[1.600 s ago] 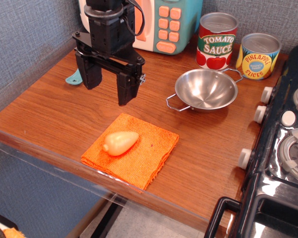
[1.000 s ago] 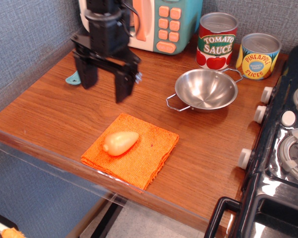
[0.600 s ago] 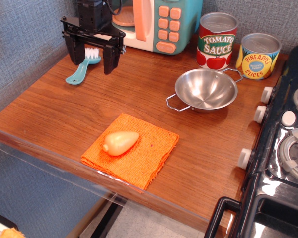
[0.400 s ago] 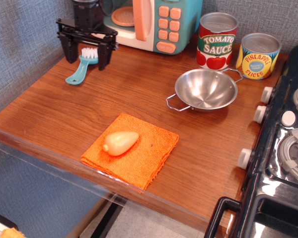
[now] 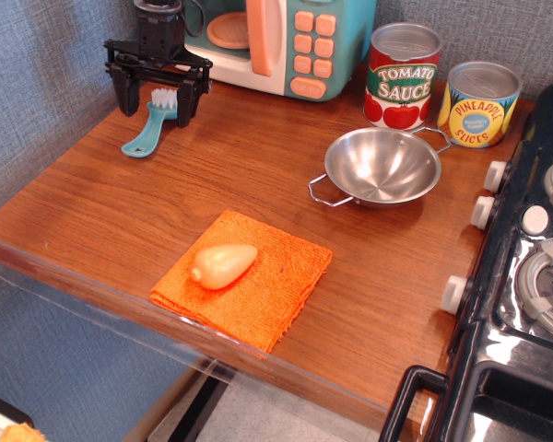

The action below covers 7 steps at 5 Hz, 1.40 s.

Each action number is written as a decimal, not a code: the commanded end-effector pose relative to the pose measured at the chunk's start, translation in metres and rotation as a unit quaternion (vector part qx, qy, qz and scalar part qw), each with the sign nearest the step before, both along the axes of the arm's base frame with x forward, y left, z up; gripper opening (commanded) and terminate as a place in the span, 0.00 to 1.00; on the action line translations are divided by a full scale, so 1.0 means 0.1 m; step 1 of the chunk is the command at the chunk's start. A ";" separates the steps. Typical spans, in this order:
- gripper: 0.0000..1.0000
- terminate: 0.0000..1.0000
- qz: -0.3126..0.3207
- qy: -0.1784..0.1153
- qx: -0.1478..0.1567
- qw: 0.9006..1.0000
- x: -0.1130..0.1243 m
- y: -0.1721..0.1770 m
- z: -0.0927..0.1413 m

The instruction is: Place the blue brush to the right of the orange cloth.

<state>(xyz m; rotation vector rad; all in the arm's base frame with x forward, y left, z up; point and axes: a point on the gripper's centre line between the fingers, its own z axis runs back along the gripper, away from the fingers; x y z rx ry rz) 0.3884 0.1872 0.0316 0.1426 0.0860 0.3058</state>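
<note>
Lying at the back-left of the wooden counter, the blue brush has its white bristle head toward the rear and its paddle handle angled toward the front-left edge. Gripper is spread wide, straddling the bristle head: one finger left of it, the other to its right, neither visibly clamped on it. Can't tell if the fingertips touch the counter or the brush.

Orange cloth sits near the front edge of the counter, well apart from the brush, one corner pointing toward the front. A pale yellow pear-shaped toy rests on the cloth's left half, narrow end pointing right.

Toy microwave stands at the back, just right of the gripper, teal body with orange buttons and door shut. Steel bowl with wire handles sits right of centre, between the cloth and the cans. Tomato sauce can and pineapple slices can stand upright side by side at the back right. Toy stove with white knobs borders the counter's right side. Grey textured wall runs along the left and the back.
</note>
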 end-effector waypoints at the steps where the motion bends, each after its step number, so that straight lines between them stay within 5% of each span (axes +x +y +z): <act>1: 1.00 0.00 0.023 -0.026 0.028 0.999 0.09 0.31 0.10; 2: 1.00 0.00 0.024 -0.026 0.032 0.999 0.14 0.31 0.06; 3: 0.00 0.00 0.025 -0.033 0.027 0.999 0.16 0.27 0.03; 4: 0.00 0.00 0.017 -0.053 0.029 0.998 0.16 0.19 0.18; 6: 0.00 0.00 -0.028 -0.179 0.044 0.982 0.02 -0.37 1.09; 7: 0.00 0.00 -0.087 -0.188 0.013 0.978 -0.30 -0.82 1.27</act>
